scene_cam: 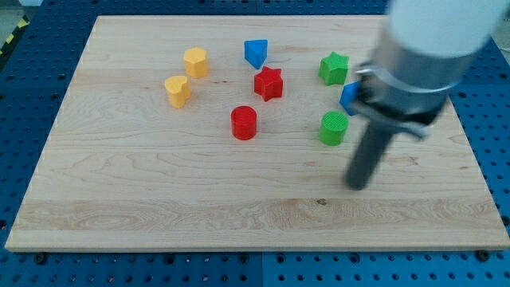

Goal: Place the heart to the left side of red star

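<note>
My tip (358, 186) rests on the wooden board (159, 199) toward the view's right, just below and to the right of the green cylinder (334, 127). There are no fingers to open or close — the arm ends in a plain dark rod, and it touches no block here.

The yellow heart (177, 91) lies well apart from my tip, far across the board toward the view's upper left. Just above and to its right sits a yellow block (195, 61), roughly hexagonal. The red star (268, 84) stands near the board's middle top, to the right of the heart, with open wood between the two. A blue block (255, 53), wedge-like, sits just above and left of the star — near it, but whether they touch I cannot tell. A red cylinder (244, 123) lies below and left of the star.

On the right, a green star (334, 68) lies above the green cylinder, and a blue block (348, 96), partly hidden by the arm's body, peeks out between them.
</note>
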### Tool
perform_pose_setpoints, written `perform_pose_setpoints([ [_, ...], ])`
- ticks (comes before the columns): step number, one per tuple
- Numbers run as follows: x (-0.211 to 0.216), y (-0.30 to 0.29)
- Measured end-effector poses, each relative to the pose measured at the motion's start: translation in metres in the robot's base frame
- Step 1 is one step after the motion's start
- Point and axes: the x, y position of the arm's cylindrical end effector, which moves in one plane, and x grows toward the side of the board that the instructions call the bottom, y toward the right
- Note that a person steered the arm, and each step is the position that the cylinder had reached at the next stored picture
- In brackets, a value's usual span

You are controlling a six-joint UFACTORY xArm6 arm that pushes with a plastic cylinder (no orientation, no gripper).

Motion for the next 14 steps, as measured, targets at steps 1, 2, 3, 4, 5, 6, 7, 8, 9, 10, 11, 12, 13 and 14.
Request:
perform_pose_setpoints([
  [1, -0.005, -0.129],
  [2, -0.058, -0.236],
  [3, -0.133, -0.303],
  [4, -0.172, -0.312],
  [5, -0.173, -0.31],
  [6, -0.174, -0.255],
  [7, -0.174, -0.214],
  [8, -0.174, -0.213],
  [9, -0.175, -0.227],
  [10, -0.175, -0.24],
  [11, -0.175, -0.24],
  [12, -0.172, -0.235],
  [13, -0.167, -0.223],
  [14, -0.149, -0.213],
])
